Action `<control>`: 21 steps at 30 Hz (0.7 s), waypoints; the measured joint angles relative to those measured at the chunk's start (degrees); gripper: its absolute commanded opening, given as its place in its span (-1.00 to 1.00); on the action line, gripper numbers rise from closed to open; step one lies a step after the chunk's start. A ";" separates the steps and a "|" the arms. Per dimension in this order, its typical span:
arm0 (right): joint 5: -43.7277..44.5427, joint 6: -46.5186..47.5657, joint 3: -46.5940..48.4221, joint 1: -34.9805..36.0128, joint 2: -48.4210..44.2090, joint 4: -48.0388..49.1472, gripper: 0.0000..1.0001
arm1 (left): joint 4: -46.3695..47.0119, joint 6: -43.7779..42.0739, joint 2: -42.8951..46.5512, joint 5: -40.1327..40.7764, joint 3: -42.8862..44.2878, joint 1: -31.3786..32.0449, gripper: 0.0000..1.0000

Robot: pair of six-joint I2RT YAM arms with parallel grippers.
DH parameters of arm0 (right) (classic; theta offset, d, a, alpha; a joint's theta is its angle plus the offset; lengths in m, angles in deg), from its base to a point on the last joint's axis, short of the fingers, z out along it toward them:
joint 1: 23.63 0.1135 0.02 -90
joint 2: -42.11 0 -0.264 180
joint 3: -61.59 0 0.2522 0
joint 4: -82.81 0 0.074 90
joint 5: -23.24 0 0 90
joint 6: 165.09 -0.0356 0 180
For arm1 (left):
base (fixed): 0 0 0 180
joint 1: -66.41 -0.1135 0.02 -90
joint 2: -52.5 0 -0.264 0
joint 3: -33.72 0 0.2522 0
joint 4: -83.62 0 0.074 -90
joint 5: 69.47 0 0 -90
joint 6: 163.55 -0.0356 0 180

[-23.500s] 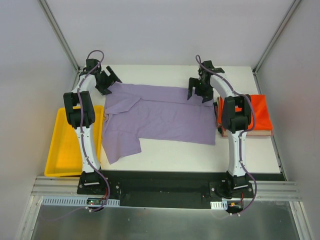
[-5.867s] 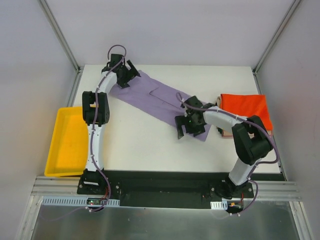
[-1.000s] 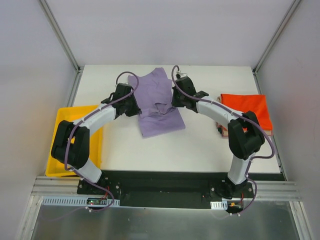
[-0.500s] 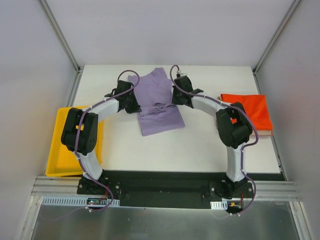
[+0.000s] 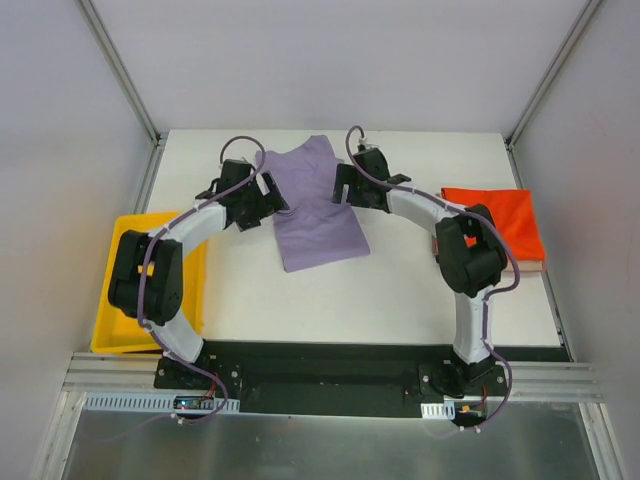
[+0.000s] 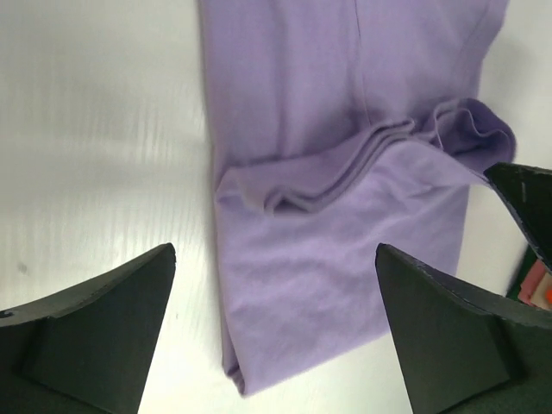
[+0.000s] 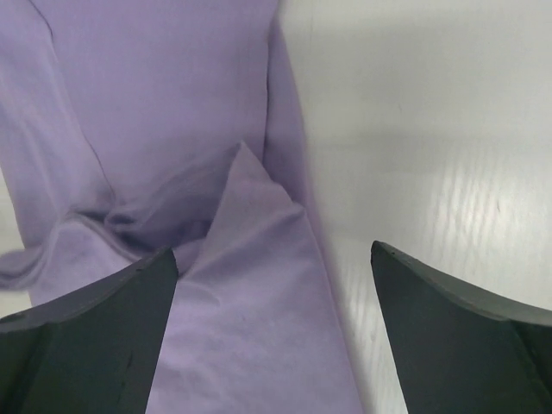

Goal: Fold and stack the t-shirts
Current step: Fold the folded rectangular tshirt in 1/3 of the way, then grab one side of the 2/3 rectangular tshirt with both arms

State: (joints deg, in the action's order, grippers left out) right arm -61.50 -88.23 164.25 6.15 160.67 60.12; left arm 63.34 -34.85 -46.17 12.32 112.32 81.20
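Lying on the white table [image 5: 420, 290], the purple t-shirt [image 5: 318, 215] is showing as a folded, roughly rectangular packet, its long side running from far to near. Its near half is sitting smooth and flat, while its far end is spreading a little wider. In the left wrist view, an upper layer is crossing the packet with several thin stacked edges showing along the fold, and a small ruffled bunch of cloth is sticking out at one side. In the right wrist view, a pointed flap is lying over shallow creases near the shirt's middle.

The left gripper [image 6: 274, 345] is hanging just beside the purple t-shirt's left edge, its jaws spread wide and pinching nothing. The right gripper [image 7: 274, 341] is hanging at the purple t-shirt's far right edge, jaws likewise spread wide and pinching nothing.

More than two t-shirts are showing in all: the purple one, and a stack of folded ones with an orange t-shirt [image 5: 497, 222] on top, lying well to the right of the purple t-shirt. One yellow tray [image 5: 125, 300] is sitting well to the left of the purple t-shirt, nearer the arm bases. Two arms are reaching in, one from each side of the purple t-shirt.
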 measured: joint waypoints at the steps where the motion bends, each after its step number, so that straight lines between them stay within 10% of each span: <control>1: 0.07 0.02 -1.55 0.17 -1.44 -0.24 0.92 | 0.13 0.42 2.51 0.15 -1.88 0.00 0.98; 11: -3.96 0.24 -21.07 4.15 -21.20 0.81 0.91 | 1.49 2.38 22.64 -1.11 -17.81 1.49 0.98; 21: -1.66 -6.36 -39.34 3.30 -26.05 4.48 0.92 | 1.55 2.67 17.16 -2.03 -21.44 8.50 0.69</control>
State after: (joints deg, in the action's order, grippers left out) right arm -63.16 -94.59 124.91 9.45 134.62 64.60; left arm 64.89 -32.18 -29.02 10.29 90.87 89.70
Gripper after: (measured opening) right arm 0.959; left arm 0.932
